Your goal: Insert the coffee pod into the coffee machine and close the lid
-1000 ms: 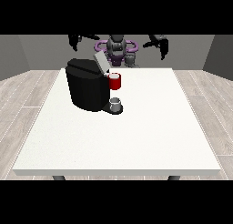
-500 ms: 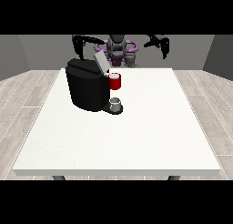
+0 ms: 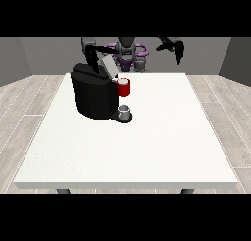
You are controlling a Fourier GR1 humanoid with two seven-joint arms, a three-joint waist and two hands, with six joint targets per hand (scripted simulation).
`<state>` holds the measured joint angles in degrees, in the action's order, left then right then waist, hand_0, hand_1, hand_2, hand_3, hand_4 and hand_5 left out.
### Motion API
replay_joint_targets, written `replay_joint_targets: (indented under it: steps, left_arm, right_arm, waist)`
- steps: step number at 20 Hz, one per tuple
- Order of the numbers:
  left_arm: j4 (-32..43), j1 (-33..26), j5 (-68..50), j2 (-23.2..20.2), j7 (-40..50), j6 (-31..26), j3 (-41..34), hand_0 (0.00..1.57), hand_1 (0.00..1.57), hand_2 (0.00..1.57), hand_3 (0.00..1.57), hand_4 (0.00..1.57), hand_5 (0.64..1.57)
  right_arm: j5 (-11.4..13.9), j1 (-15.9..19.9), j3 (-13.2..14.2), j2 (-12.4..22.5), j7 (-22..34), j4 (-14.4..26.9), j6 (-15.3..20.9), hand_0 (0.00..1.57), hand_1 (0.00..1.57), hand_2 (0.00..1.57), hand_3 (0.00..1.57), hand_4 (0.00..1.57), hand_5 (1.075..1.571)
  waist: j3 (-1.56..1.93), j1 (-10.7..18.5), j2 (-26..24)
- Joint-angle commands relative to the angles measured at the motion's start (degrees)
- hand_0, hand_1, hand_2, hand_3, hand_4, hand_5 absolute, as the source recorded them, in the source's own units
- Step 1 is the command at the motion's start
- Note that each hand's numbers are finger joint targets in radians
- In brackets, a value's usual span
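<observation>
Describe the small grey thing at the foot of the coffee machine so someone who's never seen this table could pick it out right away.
Start at the white table and find the black coffee machine near its far corner at the view's left. At the machine's base, on the side toward the table's middle, sits a small grey thing. It lies directly below a red thing at the machine, lower and paler.

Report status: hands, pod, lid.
Hand at view's left over the machine, by the raised lid. Hand at view's right up, holding nothing. Pod not plainly seen.
</observation>
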<state>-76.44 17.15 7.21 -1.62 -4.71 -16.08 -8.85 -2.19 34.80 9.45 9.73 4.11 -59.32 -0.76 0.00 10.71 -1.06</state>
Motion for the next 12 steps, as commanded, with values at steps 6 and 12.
replay_joint_targets:
  steps: [6,12]
  left_arm:
    - [-4.9,-2.0,-2.8,-3.7,2.0,-0.5,-1.3,0.0,0.0,0.0,0.0,0.33,1.571]
    - [-2.1,-3.8,-1.0,-5.5,-4.1,1.1,-2.0,0.0,0.0,0.0,0.0,0.35,1.571]
  right_arm:
    - [1.7,3.0,-2.6,-1.9,-2.9,2.5,0.0,0.0,0.0,0.0,0.0,0.08,1.571]
    - [1.6,7.7,-2.3,1.2,-2.0,2.6,-2.5,0.0,0.0,0.0,0.0,0.2,1.571]
  waist:
    - [0.0,-0.8,3.0]
    - [-0.01,-2.3,5.6]
